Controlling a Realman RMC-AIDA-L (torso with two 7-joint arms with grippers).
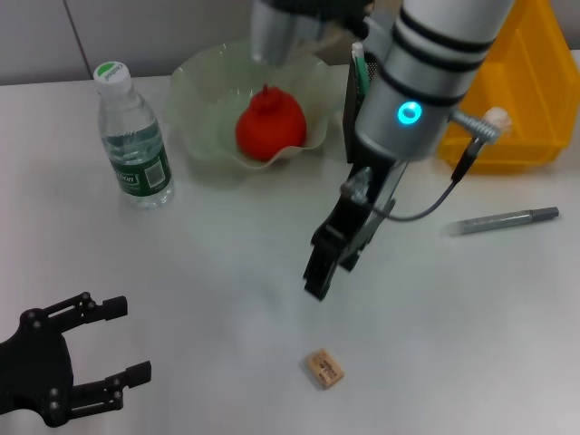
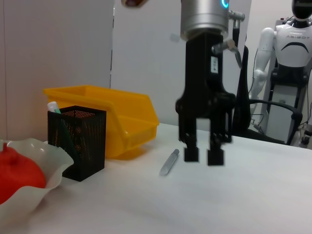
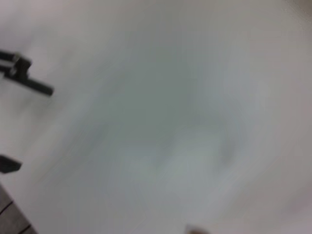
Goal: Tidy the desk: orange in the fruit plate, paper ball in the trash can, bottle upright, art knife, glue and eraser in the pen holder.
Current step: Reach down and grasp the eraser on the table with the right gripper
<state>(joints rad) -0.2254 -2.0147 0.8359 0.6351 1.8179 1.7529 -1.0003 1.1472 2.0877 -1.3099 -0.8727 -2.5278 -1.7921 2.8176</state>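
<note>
Tidying, part done. Orange (image 1: 270, 125) lies in the plate (image 1: 195, 86); bottle (image 1: 133, 136) stands upright; glue (image 2: 52, 106), apparently, sits in the holder (image 2: 78, 141). Eraser (image 1: 325, 369) and knife (image 1: 503, 220) lie on the desk (image 1: 227, 272). Right gripper (image 2: 203, 155), jaws slightly parted and empty, hangs above the eraser. Left gripper (image 1: 113, 343) rests open at the near edge. Paper ball visible in the yellow bin.

The right arm (image 1: 426, 82) is a silver cylinder with black bands and a glowing cyan ring light. A grey cable (image 1: 435, 204) loops from its side. Its gripper (image 2: 204, 157) is black and blocky with a small white label. The left gripper (image 1: 86, 353) is black with visible screws.
</note>
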